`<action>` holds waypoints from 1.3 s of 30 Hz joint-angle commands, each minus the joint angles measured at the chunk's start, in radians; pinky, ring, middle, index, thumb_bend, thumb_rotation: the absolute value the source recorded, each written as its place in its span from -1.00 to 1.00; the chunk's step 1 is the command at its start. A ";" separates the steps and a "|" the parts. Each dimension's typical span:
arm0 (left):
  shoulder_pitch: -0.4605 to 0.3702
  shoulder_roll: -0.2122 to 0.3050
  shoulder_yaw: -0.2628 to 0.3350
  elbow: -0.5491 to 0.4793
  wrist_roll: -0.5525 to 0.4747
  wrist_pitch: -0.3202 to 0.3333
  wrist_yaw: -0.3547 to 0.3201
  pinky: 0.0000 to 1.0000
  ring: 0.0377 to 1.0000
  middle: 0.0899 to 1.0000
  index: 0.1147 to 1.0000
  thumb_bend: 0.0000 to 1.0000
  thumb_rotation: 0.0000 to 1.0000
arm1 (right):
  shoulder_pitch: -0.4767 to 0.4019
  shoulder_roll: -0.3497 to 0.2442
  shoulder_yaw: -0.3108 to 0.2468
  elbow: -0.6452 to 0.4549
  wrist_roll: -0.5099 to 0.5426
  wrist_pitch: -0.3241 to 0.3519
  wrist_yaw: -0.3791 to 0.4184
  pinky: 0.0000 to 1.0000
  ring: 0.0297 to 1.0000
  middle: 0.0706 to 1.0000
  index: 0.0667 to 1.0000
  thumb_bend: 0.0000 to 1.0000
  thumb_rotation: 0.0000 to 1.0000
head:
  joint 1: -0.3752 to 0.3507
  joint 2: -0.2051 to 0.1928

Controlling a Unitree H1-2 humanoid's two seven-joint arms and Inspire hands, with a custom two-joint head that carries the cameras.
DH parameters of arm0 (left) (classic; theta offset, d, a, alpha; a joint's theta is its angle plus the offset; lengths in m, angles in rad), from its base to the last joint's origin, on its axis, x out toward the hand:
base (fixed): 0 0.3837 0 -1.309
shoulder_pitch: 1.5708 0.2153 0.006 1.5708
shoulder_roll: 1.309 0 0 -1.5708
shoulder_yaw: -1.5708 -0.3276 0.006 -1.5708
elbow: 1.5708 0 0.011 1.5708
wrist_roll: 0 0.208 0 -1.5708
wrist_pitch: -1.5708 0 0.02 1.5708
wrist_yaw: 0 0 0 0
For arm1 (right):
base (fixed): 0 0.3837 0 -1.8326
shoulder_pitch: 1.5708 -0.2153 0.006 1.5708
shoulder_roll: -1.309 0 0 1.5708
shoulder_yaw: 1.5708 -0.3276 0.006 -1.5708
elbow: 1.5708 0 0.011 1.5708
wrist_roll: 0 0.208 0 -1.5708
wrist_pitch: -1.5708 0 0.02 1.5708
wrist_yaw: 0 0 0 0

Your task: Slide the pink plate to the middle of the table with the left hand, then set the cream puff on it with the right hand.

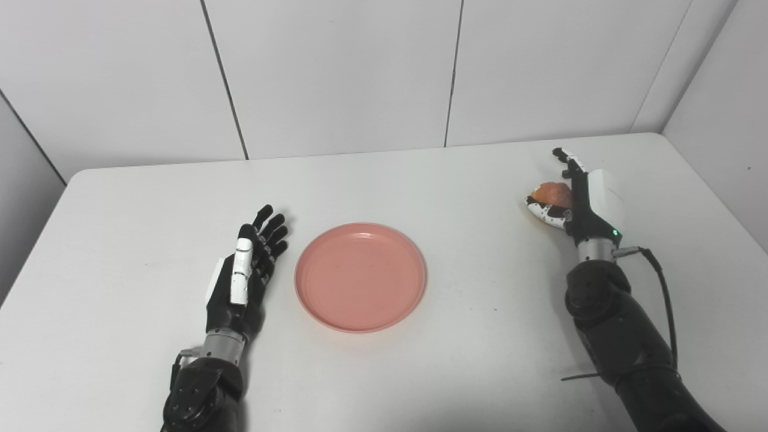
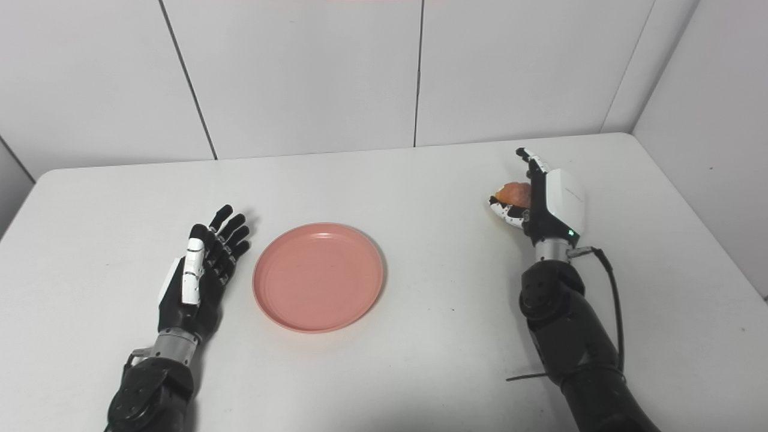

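Observation:
The pink plate point(image 1: 360, 277) lies flat near the middle of the white table point(image 1: 420, 372), with nothing on it. My left hand point(image 1: 247, 267) rests just left of the plate, open, fingers spread and apart from the rim. At the right side my right hand point(image 1: 576, 198) is open beside the cream puff point(image 1: 553, 193), an orange-brown pastry showing between thumb and fingers. The puff is partly hidden by the hand.
White wall panels point(image 1: 336, 72) rise behind the table's far edge. A wall also runs close along the table's right side point(image 1: 720, 120). A black cable point(image 1: 663, 300) loops beside my right forearm.

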 commanded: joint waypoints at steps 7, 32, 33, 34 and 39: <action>0.038 0.003 -0.001 0.015 -0.001 0.014 0.000 0.88 0.85 0.82 0.79 0.20 1.00 | -0.019 0.003 -0.004 -0.051 -0.011 0.108 0.001 -0.20 -0.16 0.04 0.34 -0.02 -1.00 | 0.007 0.006; 0.044 -0.006 -0.003 0.011 0.003 0.004 0.003 0.87 0.82 0.80 0.77 0.17 0.94 | 0.003 0.013 -0.011 -0.189 -0.006 0.183 0.013 -0.51 -0.28 -0.18 -0.01 0.01 -1.00 | 0.030 0.011; 0.044 -0.007 -0.003 0.010 0.001 0.005 0.003 0.87 0.82 0.80 0.76 0.17 0.93 | 0.004 0.016 -0.014 -0.196 -0.001 0.180 0.012 -0.61 -0.32 -0.21 -0.01 0.02 -1.00 | 0.034 0.013; 0.044 -0.009 -0.003 0.010 0.002 0.006 0.005 0.87 0.82 0.80 0.76 0.17 0.92 | 0.005 0.019 -0.017 -0.208 0.006 0.174 0.014 -0.62 -0.33 -0.21 -0.02 0.02 -1.00 | 0.034 0.013; 0.044 -0.017 -0.001 0.010 0.008 -0.002 0.014 0.86 0.82 0.80 0.76 0.20 0.85 | 0.015 0.035 -0.018 -0.285 0.044 0.153 0.046 -0.75 -0.23 -0.09 -0.12 0.03 -1.00 | 0.043 0.014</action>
